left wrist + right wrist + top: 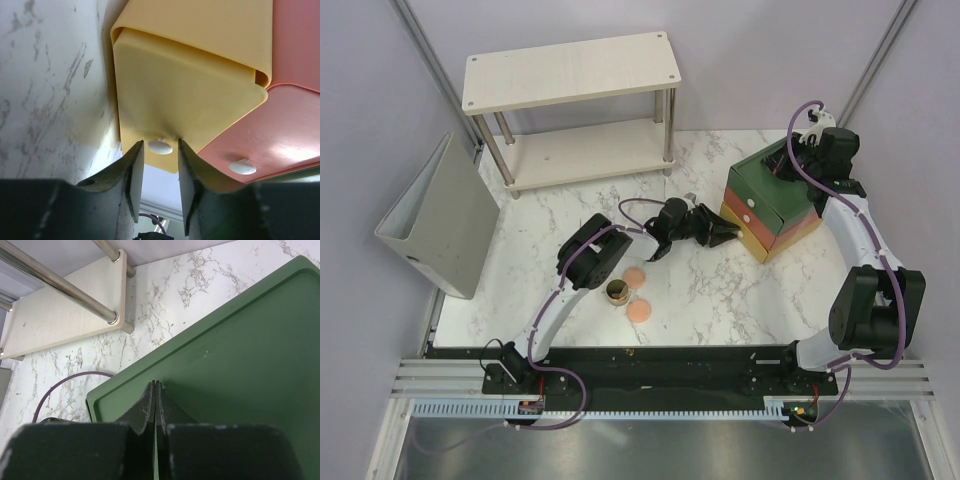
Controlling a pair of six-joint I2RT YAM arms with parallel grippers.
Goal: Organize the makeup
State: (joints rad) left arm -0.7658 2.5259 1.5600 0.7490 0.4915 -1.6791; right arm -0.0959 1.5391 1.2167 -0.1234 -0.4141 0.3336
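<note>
The makeup in view lies on the marble table: two peach-pink discs (634, 274) (640, 310) and a dark gold-rimmed jar (617, 292), all beside my left forearm. My left gripper (728, 233) reaches right to the drawer box (775, 205). In the left wrist view its jaws (160, 142) stand open either side of the white knob (160, 147) on the yellow drawer (190, 90), with a thin gap on each side. My right gripper (156, 383) is shut, tips down on the box's green top (240, 355), holding nothing. No tubes show.
The red drawer (280, 125) with its own white knob (242, 166) sits next to the yellow one. A two-tier wooden shelf (570, 70) stands at the back, also seen from the right wrist (60, 310). A grey binder (440, 215) leans at the left edge.
</note>
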